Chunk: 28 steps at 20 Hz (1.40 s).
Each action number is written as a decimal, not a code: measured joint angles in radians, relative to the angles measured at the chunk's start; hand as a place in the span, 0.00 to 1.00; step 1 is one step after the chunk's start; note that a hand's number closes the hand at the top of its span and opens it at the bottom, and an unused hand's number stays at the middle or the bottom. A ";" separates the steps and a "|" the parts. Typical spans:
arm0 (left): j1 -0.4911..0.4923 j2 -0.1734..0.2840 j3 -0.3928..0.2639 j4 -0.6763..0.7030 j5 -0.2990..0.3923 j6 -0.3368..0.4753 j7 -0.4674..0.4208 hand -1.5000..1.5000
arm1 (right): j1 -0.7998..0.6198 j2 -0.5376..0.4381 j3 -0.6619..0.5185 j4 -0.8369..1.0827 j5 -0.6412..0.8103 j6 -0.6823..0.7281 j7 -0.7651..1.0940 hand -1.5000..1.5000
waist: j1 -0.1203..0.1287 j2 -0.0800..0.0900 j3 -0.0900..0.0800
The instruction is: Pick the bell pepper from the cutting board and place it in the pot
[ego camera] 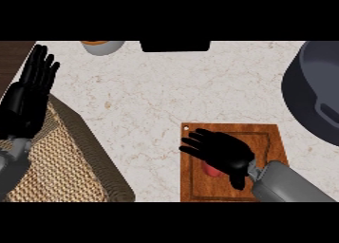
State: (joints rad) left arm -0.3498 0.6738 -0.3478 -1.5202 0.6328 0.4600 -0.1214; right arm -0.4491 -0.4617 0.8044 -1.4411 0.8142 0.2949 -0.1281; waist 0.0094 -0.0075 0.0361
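We are looking down on a pale marbled counter (164, 85). At the right edge the dark grey pot (319, 95) is standing, cut off by the view's border, with one handle (332, 114) pointing toward the near side; we are seeing only dark inner wall inside it and cannot tell whether anything is lying in it. At the far edge a small grey bowl (101, 46) is showing something orange inside, though we cannot tell what it is. Just right of it, a black object (175, 45) is poking in from the far edge. At the near left a woven basket (67, 161) is sitting with its rim running diagonally; its visible inside is showing only woven floor.

The wooden cutting board (231, 163) is lying near the centre-right, just short of the pot. The red bell pepper (211, 170) is lying on the board, mostly hidden under our right hand (224, 149). That hand is hovering over it palm down, the fingers spread and reaching toward the left and far side, the thumb pointing near; the pepper is peeking out below the palm between thumb and fingers. We cannot tell whether the hand is touching it.

Our left hand (24, 99) is resting at the left edge above the basket, fingers straight and pointing up.
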 measured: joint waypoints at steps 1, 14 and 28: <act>-0.002 -0.001 -0.006 0.001 -0.003 0.007 -0.001 0.50 | -0.003 0.016 0.006 0.015 0.009 -0.003 -0.005 1.00 | 0.000 -0.001 0.000; 0.000 0.011 -0.014 0.016 0.019 0.000 -0.028 0.50 | -0.010 0.079 0.062 0.076 0.147 -0.103 -0.164 1.00 | -0.005 -0.014 -0.009; 0.029 0.037 -0.014 -0.018 0.057 0.017 -0.042 0.50 | -0.002 0.206 -0.253 0.046 0.179 -0.215 0.225 1.00 | -0.013 0.006 -0.007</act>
State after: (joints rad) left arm -0.3210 0.7111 -0.3619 -1.5384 0.6902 0.4774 -0.1639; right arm -0.4511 -0.2561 0.5512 -1.3949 0.9932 0.0802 0.0967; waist -0.0032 -0.0014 0.0294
